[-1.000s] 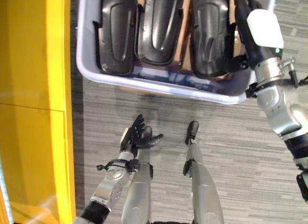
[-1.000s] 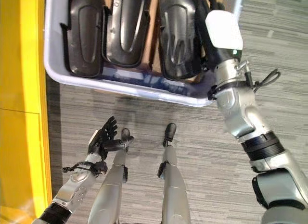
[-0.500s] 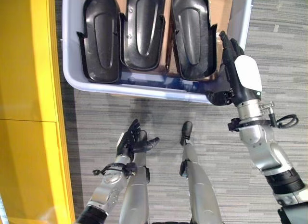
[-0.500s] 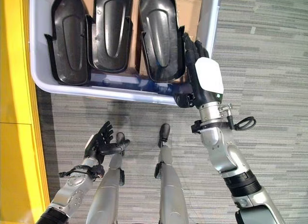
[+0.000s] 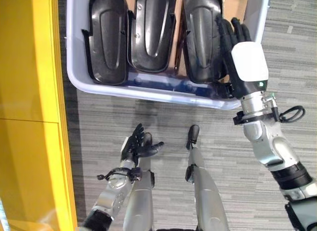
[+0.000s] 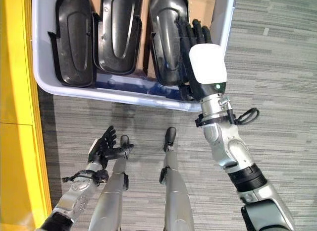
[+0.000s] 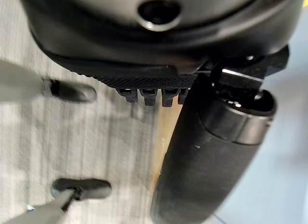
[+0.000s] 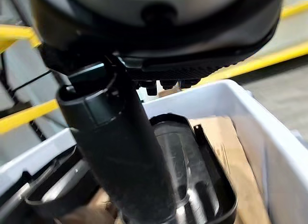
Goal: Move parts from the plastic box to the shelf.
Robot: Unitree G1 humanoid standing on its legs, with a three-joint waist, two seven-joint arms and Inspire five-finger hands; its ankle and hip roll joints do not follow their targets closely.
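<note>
Left eye view, right hand [image 5: 242,62] open over plastic box [image 5: 74,77], beside rightmost part [image 5: 200,37]

**Free room and obstacles around the plastic box**

Your right robot hand [image 5: 242,57] hangs over the plastic box [image 5: 148,89] at its right end, fingers straight, above the rightmost black part [image 5: 200,37]. Three black parts lie side by side, nearly filling the box; narrow gaps separate them. The box's right wall [image 5: 257,18] stands just beside the hand. The yellow shelf [image 5: 29,112] bounds your left. Open floor [image 5: 223,151] lies below the box, where your left robot hand [image 5: 136,144] hangs relaxed.
</note>
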